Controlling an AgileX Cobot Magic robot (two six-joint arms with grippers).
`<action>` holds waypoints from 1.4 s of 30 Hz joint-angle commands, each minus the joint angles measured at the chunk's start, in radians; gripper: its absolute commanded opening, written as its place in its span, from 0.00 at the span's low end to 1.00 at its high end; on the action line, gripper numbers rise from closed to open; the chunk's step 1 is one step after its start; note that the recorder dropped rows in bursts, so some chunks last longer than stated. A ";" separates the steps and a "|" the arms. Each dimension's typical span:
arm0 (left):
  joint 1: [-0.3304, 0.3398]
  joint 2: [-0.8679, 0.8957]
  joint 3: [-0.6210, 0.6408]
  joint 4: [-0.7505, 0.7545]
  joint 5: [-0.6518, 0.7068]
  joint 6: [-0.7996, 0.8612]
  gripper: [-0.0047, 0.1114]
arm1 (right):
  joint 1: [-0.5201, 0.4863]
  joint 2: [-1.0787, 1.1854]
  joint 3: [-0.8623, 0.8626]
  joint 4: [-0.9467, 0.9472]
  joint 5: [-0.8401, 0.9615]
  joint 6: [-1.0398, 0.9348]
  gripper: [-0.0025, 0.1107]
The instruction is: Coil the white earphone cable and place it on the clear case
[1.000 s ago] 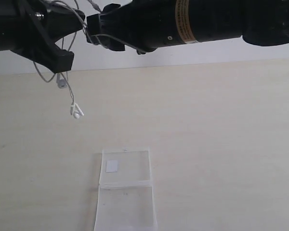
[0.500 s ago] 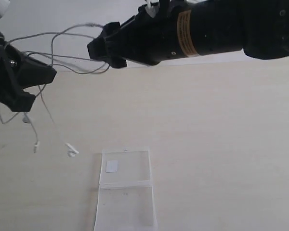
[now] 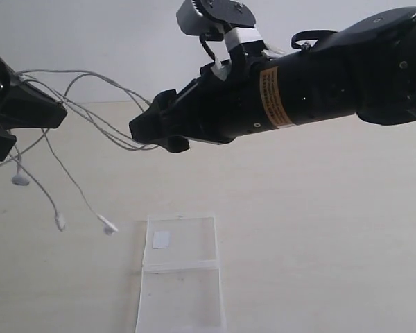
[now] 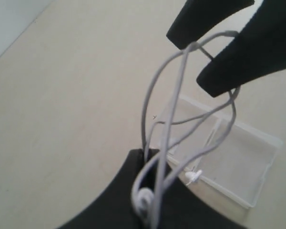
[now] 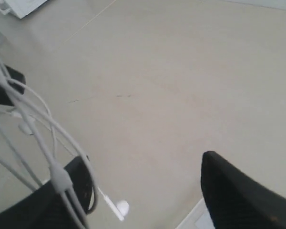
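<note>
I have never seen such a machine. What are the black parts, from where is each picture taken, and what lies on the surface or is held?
This is a robot with two black arms; each ends in a hand with two fingers. The wide picture comes from a camera off the arms. The other two come from cameras on the wrists, each looking along its own hand. The left hand is shut on the white earphone cable, gripping several strands. The right hand is open; the cable is only looped over one of its fingers. The cable runs in loops between the hands, above the table, with an earbud hanging down. On the table lies the clear case, opened flat, with a small white sticker on one half.
</note>
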 commanded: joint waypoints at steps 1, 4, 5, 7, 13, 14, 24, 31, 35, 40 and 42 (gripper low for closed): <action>0.003 0.024 -0.043 0.018 0.052 -0.033 0.04 | -0.005 -0.004 0.007 -0.002 -0.063 -0.008 0.58; 0.003 0.036 -0.046 0.020 0.060 -0.035 0.04 | -0.003 -0.004 0.007 -0.002 -0.087 -0.028 0.60; 0.003 0.040 -0.046 0.020 0.060 -0.038 0.04 | -0.003 -0.004 0.007 0.003 -0.094 -0.039 0.62; 0.003 0.041 -0.046 0.020 0.061 -0.038 0.04 | -0.003 -0.004 0.007 0.026 -0.115 -0.058 0.66; 0.003 0.041 -0.050 0.044 0.090 -0.040 0.04 | -0.003 -0.004 0.003 0.049 -0.123 -0.075 0.67; 0.003 0.041 -0.050 0.047 0.094 -0.042 0.04 | -0.003 -0.004 0.000 0.068 -0.132 -0.079 0.67; 0.003 0.041 -0.050 0.095 0.125 -0.058 0.04 | -0.003 -0.011 -0.029 0.197 -0.223 -0.121 0.77; 0.003 0.039 -0.076 0.158 0.193 -0.079 0.04 | -0.003 -0.173 -0.029 0.131 -0.027 -0.044 0.72; 0.003 0.039 -0.127 0.160 0.253 -0.090 0.04 | -0.003 -0.249 -0.027 0.061 0.118 0.112 0.54; -0.001 0.039 -0.179 0.108 0.304 -0.090 0.04 | -0.003 -0.339 -0.005 -0.002 0.290 0.172 0.07; -0.022 0.039 -0.187 0.095 0.317 -0.090 0.04 | -0.003 -0.375 0.027 -0.002 0.359 0.146 0.03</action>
